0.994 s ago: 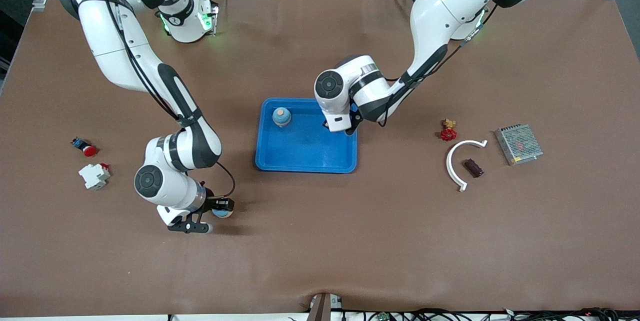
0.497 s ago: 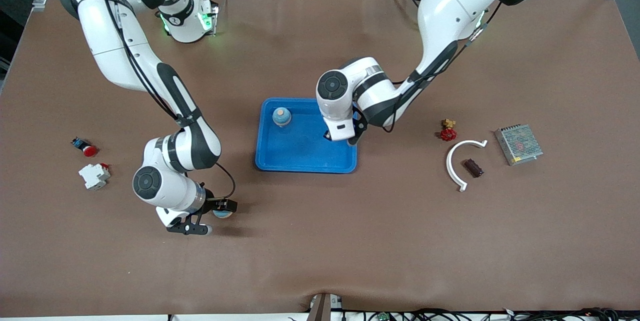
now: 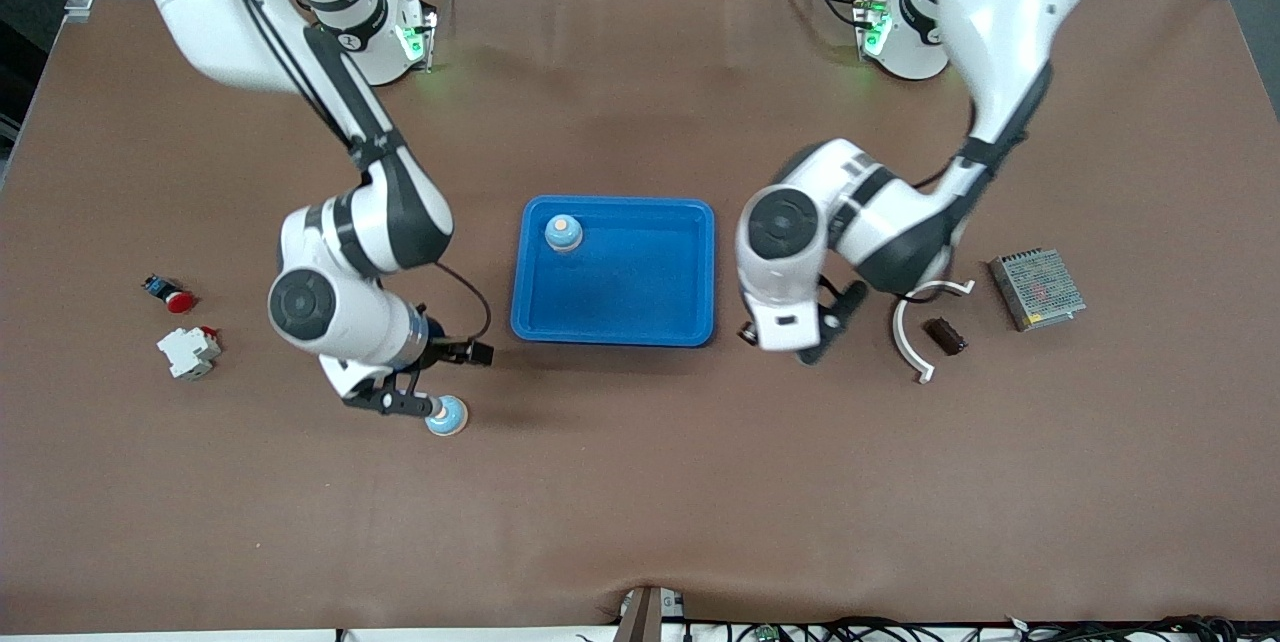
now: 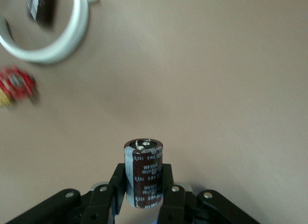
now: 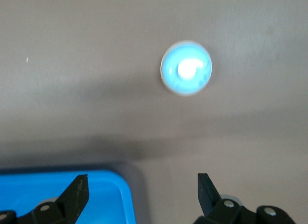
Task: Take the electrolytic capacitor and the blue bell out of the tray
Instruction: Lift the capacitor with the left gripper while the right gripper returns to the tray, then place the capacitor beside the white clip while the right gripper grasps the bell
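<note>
2 arms left their spots: right gripper [image 3: 432, 384] released bell [image 3: 446, 415], left gripper [image 3: 790, 334] carries capacitor [image 4: 143, 172].

The left arm reaches from its base and bends down to the left gripper [image 4: 144, 197], which hangs above the table beside the blue tray [image 3: 612, 327], its fingers clamped on a capacitor [image 4: 143, 172]. The right gripper [image 5: 142, 190] hovers spread wide, holding nothing, near that tray's corner.
</note>
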